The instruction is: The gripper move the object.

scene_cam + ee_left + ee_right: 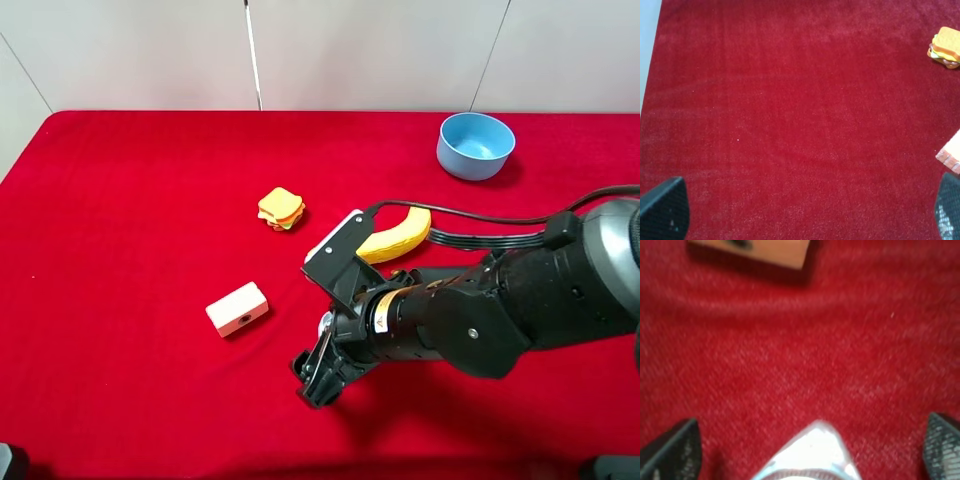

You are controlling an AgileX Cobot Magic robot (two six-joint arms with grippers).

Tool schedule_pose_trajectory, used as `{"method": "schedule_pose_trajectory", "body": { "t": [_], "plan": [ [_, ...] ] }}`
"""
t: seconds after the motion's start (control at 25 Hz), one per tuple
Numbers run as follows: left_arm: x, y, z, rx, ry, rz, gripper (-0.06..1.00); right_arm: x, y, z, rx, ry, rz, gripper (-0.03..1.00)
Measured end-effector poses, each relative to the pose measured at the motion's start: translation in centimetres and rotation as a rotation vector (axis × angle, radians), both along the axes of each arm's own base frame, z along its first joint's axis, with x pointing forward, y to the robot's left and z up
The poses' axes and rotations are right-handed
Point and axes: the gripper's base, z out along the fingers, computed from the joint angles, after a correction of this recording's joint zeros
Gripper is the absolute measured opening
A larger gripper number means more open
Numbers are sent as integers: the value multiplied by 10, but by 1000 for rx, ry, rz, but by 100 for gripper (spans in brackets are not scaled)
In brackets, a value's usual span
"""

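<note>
The right arm reaches across the middle of the red table, and its right claw hangs low over the cloth near the front edge. In the right wrist view the two black fingertips stand far apart at the sides of the picture. The shaker bottle shows between them as a blurred, clear whitish shape. Neither fingertip touches it, so the claw is spread, not pinching. I cannot tell from this close, soft picture whether the bottle rests on the cloth. In the high view the claw's body hides most of it.

A cream block with a dark hole in its side lies on the table just to the left of the right claw, apart from it. A toy sandwich sits farther back. A banana lies behind the arm's wrist, partly covered by the black cable. A light blue bowl stands near the far right edge, well apart from the rest.

The left claw is also spread wide, with only bare red cloth between its tips. It is at the near left corner of the table.
</note>
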Motion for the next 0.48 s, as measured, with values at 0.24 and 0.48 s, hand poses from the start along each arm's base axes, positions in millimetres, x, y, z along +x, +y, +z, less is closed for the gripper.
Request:
{"method": "schedule_pose_trajectory", "body": {
  "t": [0.24,0.48],
  "plan": [
    [0,0,0,0,0,0,97,3,2,20,81,-52,-13,69],
    [0,0,0,0,0,0,97,3,1,43,166,-79,-46,69]
  ]
}}
